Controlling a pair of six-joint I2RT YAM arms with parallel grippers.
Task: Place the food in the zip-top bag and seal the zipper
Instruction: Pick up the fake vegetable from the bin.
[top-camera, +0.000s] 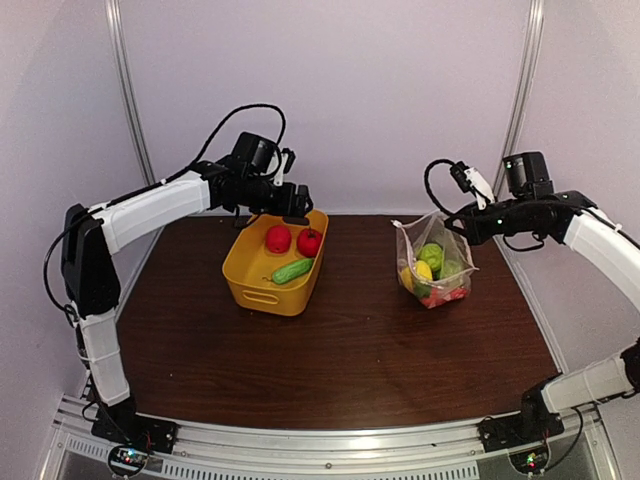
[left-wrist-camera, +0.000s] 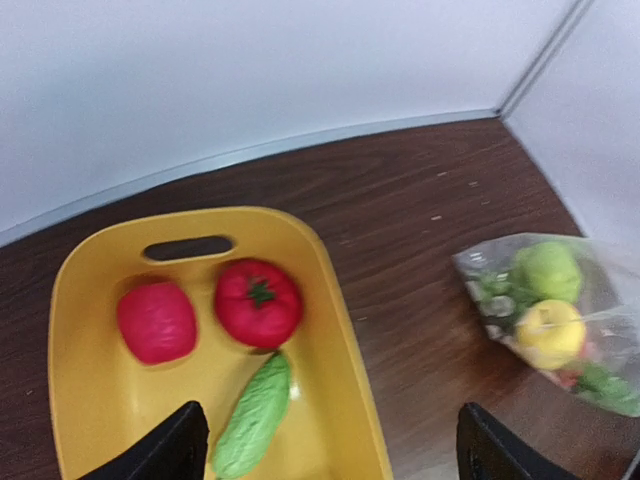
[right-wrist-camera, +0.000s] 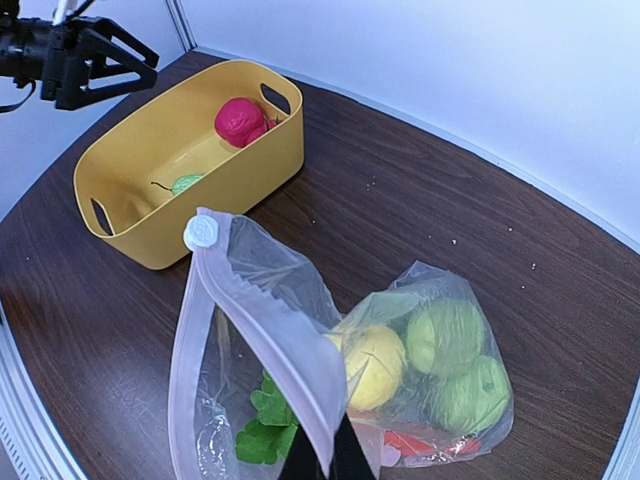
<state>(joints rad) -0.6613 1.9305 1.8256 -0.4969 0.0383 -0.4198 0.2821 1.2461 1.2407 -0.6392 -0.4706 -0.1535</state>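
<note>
Yellow basket (left-wrist-camera: 340, 330) cucumber (left-wrist-camera: 255, 415) below spread left end effector (left-wrist-camera: 325, 452); right end effector (right-wrist-camera: 325, 455) pinches bag (right-wrist-camera: 440, 370) zipper (right-wrist-camera: 270, 340).

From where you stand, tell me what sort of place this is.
Likely a robot test booth, not a kitchen: plain white walls enclose a brown table, and the food in the basket and bag is toy plastic.

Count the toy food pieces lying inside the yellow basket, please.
3. A red round fruit and a red tomato side by side at the yellow basket's far end; a green cucumber nearer its middle. None seems hidden.
</note>
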